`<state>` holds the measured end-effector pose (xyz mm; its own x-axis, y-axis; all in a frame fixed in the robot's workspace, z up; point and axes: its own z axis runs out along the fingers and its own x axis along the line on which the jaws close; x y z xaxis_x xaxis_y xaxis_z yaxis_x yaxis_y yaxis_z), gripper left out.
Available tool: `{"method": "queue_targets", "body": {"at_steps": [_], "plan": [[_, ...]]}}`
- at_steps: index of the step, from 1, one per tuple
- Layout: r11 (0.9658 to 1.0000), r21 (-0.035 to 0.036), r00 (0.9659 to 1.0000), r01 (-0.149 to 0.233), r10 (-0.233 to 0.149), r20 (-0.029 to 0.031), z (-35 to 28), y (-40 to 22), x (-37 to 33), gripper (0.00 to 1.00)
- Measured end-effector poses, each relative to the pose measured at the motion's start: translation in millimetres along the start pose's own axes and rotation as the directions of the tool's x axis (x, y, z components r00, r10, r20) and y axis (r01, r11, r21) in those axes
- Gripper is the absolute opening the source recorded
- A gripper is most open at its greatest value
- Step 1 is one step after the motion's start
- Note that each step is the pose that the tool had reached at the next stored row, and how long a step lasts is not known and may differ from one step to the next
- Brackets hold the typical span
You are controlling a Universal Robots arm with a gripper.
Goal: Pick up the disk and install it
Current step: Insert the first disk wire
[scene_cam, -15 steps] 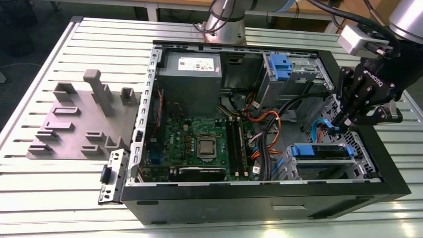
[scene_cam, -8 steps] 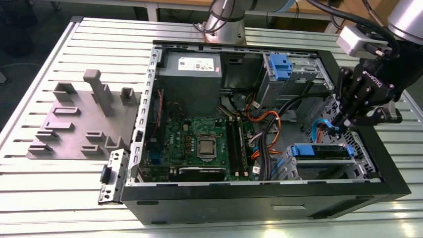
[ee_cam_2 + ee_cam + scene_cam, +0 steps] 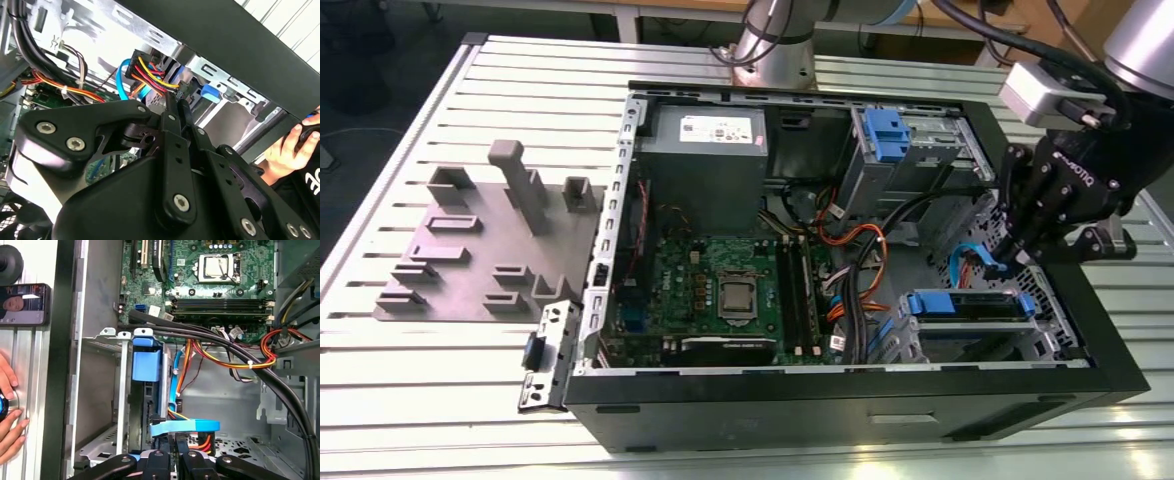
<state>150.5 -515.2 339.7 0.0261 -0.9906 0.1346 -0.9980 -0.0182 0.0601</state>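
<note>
the claw [image 3: 1003, 258] hangs inside the open computer case [image 3: 854, 405], at the exterior view's right. its two fingers are drawn narrow, almost touching, with nothing of the disk between them. the disk [image 3: 970, 306] lies in the drive bay low on that same side of the case, just below the claw in the frame, with a blue rail at each end. i cannot tell whether it has clicked fully home.

the main danger is the wiring. in the second wrist view the claw [image 3: 180, 94] sits right against a bundle of red, yellow and black wires [image 3: 150, 70]. in the first wrist view a flat blue cable [image 3: 186, 427] crosses just in front of the claw [image 3: 176, 445]. a sideways or upward move could hook a loop, which might pull a plug loose or drag the disk out of its bay. pressing down with a wire trapped under the tip could pinch the wire or bend a connector.

the metal cage wall [image 3: 122, 390] beside the disk is close too. a skewed push could jam the rails or scrape the claw along it.

a person's hand [image 3: 9, 432] rests on the desk [image 3: 400, 390] just outside the case wall, near a phone [image 3: 25, 304]. a wide swing of the arm over the rim could strike it.
</note>
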Motion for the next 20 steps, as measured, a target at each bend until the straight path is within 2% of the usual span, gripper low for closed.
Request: {"method": "queue_targets", "body": {"at_steps": [15, 20], "plan": [[1.0000, 0.0013, 1.0000, 0.001, -0.001, 0.0001, 2.1, 0.8, 0.2, 0.16], [1.0000, 0.0013, 1.0000, 0.001, -0.001, -0.0002, -3.3, 1.3, 0.9, 0.16]]}}
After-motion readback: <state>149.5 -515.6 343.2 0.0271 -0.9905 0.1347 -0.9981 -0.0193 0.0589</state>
